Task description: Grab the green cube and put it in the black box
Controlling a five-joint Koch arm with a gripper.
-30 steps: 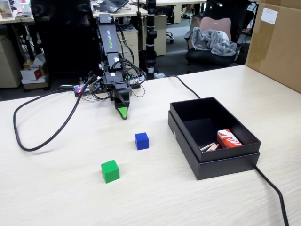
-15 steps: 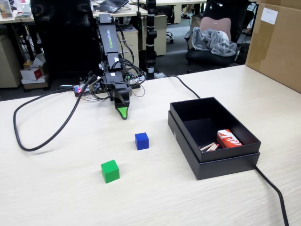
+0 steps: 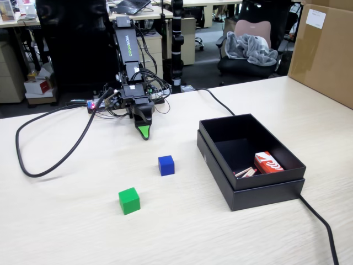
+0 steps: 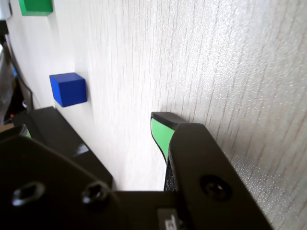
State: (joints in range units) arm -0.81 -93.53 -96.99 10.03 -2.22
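Observation:
The green cube (image 3: 129, 200) sits on the pale wood table toward the front left in the fixed view, and shows at the top left edge in the wrist view (image 4: 36, 5). The black box (image 3: 265, 194) stands at the right, well apart from it. My gripper (image 3: 144, 132) hangs tip-down just above the table at the back, far from the green cube. In the wrist view my gripper (image 4: 96, 120) shows a green-padded finger (image 4: 158, 133) and a black jaw with bare table between them, open and holding nothing.
A blue cube (image 3: 166, 165) lies between my gripper and the green cube, also seen in the wrist view (image 4: 68, 89). A red-and-white packet (image 3: 267, 163) lies inside the black box. A black cable (image 3: 38, 165) loops at the left. A large cardboard box (image 3: 325, 49) stands at the far right.

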